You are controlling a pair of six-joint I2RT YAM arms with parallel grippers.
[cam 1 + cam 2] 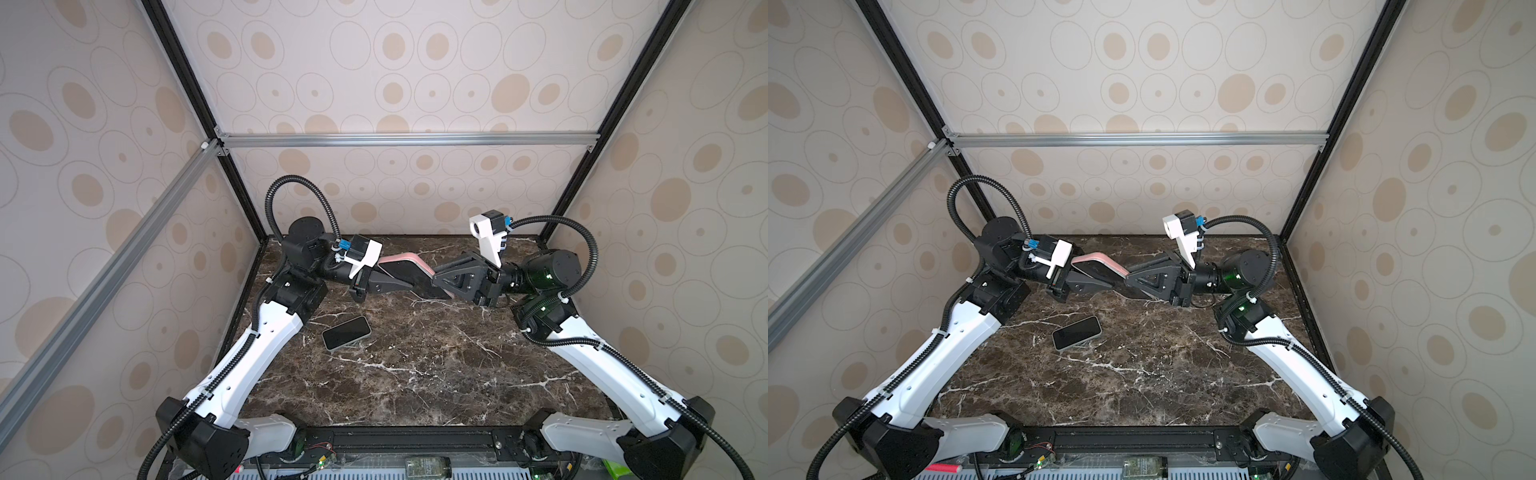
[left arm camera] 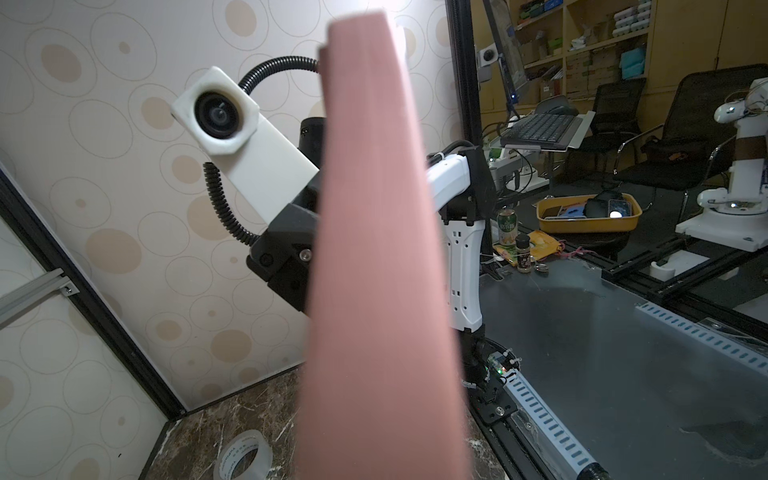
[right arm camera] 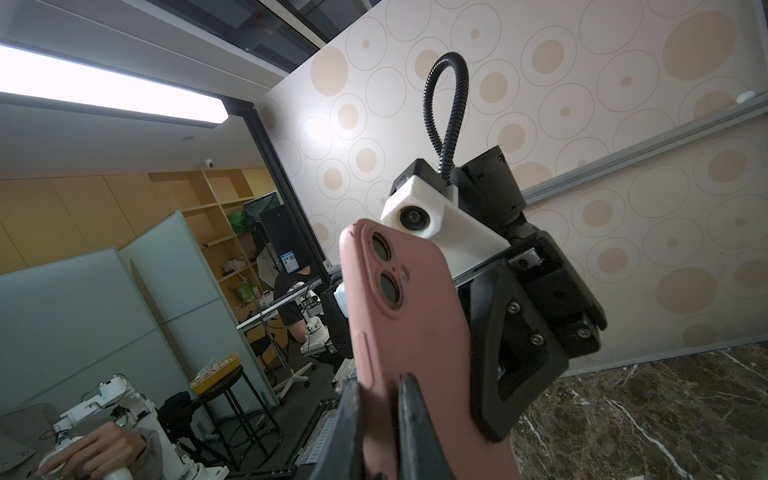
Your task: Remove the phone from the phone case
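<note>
Nearest, on the surface: a second dark slab phone with a pale rim (image 1: 346,332) lies flat on the dark marble surface (image 1: 415,374). It is at about 7 o'clock from the held one, well apart from it and touched by neither arm.
Task's thing: the pink phone case (image 1: 405,258) hangs in the air above the surface, mid-scene, between the two arms. The black-screened phone (image 1: 409,274) sits inside it: its screen faces up toward the top views, and its twin lenses (image 3: 384,266) fill the cut-out in the case's back.
Long axis: in both top views it runs from about 10 o'clock to 4 o'clock, tilted on edge rather than level.
Left gripper (image 1: 395,282): clamped narrow on the left long side, with one black finger lying along the phone's near edge.
Right gripper (image 1: 440,280): pinched narrow across the thickness of the right long side. Its fingers (image 3: 413,419) bracket the pink edge in the right wrist view.
Relation that matters: each arm holds one long side and neither is nearer, so the split probably depends on one gripper keeping the case while the other works on the phone.
Hidden: the left wrist view is blocked up the middle by the blurred pink edge and shows none of the left gripper. Whether any corner of the case has lifted off the phone cannot be told.
</note>
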